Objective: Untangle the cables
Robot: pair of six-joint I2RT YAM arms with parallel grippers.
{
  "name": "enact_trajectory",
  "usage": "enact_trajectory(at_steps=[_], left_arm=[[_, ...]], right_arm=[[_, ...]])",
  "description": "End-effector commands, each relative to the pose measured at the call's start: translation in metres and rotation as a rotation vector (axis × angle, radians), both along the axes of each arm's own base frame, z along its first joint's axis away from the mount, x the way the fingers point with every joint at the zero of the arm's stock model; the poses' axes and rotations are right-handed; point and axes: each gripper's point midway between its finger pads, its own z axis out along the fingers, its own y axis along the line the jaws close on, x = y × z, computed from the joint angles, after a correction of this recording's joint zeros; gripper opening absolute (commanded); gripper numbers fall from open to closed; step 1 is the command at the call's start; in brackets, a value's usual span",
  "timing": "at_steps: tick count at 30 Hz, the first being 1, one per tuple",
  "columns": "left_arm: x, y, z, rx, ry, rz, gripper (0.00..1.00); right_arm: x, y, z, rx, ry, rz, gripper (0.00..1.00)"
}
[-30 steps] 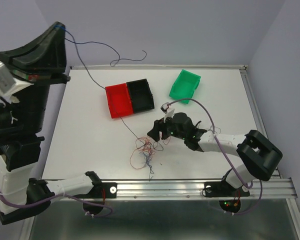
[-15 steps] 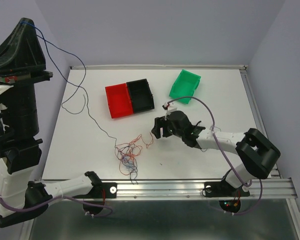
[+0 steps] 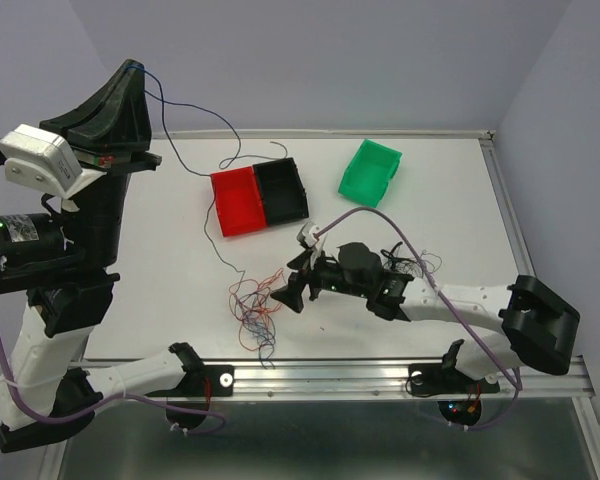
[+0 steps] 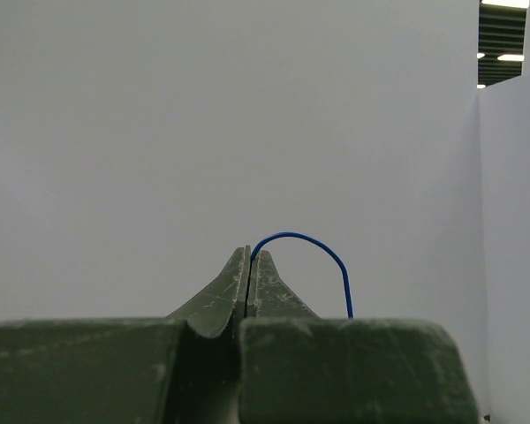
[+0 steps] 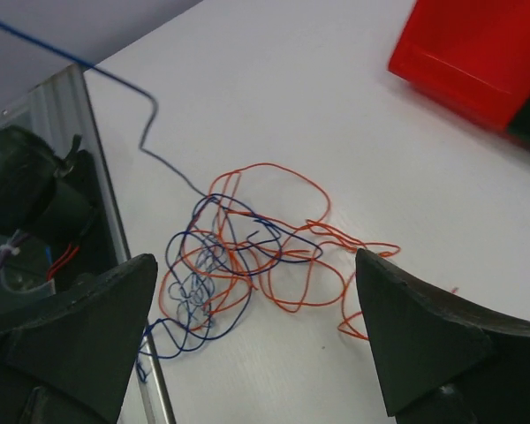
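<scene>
The cables [image 3: 255, 308] lie as a loose tangle of orange and blue wires near the table's front edge; in the right wrist view the tangle [image 5: 238, 256] sits between and just beyond my fingers. My left gripper [image 3: 130, 66] is raised high at the left, shut on a blue wire [image 4: 300, 237]. That blue wire [image 3: 220, 240] trails down past the red bin into the tangle. My right gripper [image 3: 292, 288] is open and empty, low over the table just right of the tangle. A few thin black wires [image 3: 412, 262] lie by the right forearm.
A red bin [image 3: 235, 200] and a black bin [image 3: 283, 190] stand side by side at the back centre. A green bin [image 3: 372, 170] stands at the back right. The metal rail [image 3: 330, 375] runs along the table's front edge, close to the tangle.
The tangle was dragged left about a second ago and now rests. My left gripper swung left, then back right, keeping the blue wire. My right gripper moved up and left to the tangle.
</scene>
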Motion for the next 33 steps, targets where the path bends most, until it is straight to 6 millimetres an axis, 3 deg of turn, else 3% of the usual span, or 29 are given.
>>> enact_trajectory(at_steps=[1, 4, 5, 8, 12, 14, 15, 18, 19, 21, 25, 27, 28, 29, 32, 33], left_arm=[[-0.014, 0.012, 0.015, -0.047, -0.056, -0.009, 0.00], [-0.015, 0.014, 0.017, -0.054, -0.056, -0.009, 0.00], [-0.014, 0.014, 0.017, -0.054, -0.055, -0.008, 0.00], [-0.014, 0.015, 0.017, -0.055, -0.054, 0.000, 0.00], [-0.013, 0.018, 0.017, -0.060, -0.054, 0.013, 0.00], [-0.014, 0.019, 0.018, -0.062, -0.054, 0.019, 0.00], [-0.014, 0.020, 0.018, -0.061, -0.056, 0.021, 0.00], [-0.014, 0.021, 0.018, -0.063, -0.055, 0.027, 0.00], [-0.014, 0.022, 0.018, -0.062, -0.055, 0.030, 0.00], [-0.012, 0.022, 0.017, -0.058, -0.051, 0.039, 0.00], [-0.007, 0.023, 0.013, -0.048, -0.037, 0.073, 0.00], [0.000, 0.023, 0.009, -0.035, -0.020, 0.108, 0.00], [0.004, 0.021, 0.005, -0.029, -0.010, 0.122, 0.00], [0.006, 0.022, 0.003, -0.024, -0.004, 0.142, 0.00], [0.018, 0.022, -0.010, -0.007, 0.029, 0.202, 0.00], [0.025, 0.017, -0.020, 0.014, 0.058, 0.212, 0.00]], right_arm=[[-0.015, 0.025, 0.030, 0.050, -0.164, 0.090, 0.97], [-0.022, 0.044, 0.040, 0.051, -0.192, 0.125, 0.94], [-0.020, 0.050, 0.028, 0.020, -0.180, 0.121, 0.93], [-0.021, 0.065, 0.031, 0.023, -0.184, 0.130, 0.92], [-0.016, 0.086, 0.015, 0.014, -0.176, 0.118, 0.84], [-0.013, 0.096, 0.022, 0.040, -0.191, 0.110, 0.82], [-0.011, 0.102, 0.012, 0.023, -0.187, 0.109, 0.81], [-0.008, 0.120, 0.018, 0.036, -0.207, 0.106, 0.80], [-0.006, 0.125, 0.007, 0.018, -0.203, 0.105, 0.78], [-0.003, 0.133, 0.008, 0.028, -0.207, 0.108, 0.76], [-0.006, 0.150, 0.011, 0.052, -0.190, 0.147, 0.42], [-0.010, 0.151, 0.016, 0.066, -0.175, 0.153, 0.21], [-0.010, 0.146, 0.025, 0.078, -0.179, 0.136, 0.05], [-0.011, 0.144, 0.021, 0.072, -0.169, 0.136, 0.00], [-0.011, 0.127, 0.044, 0.097, -0.174, 0.095, 0.01], [-0.014, 0.119, 0.068, 0.134, -0.186, 0.087, 0.00]])
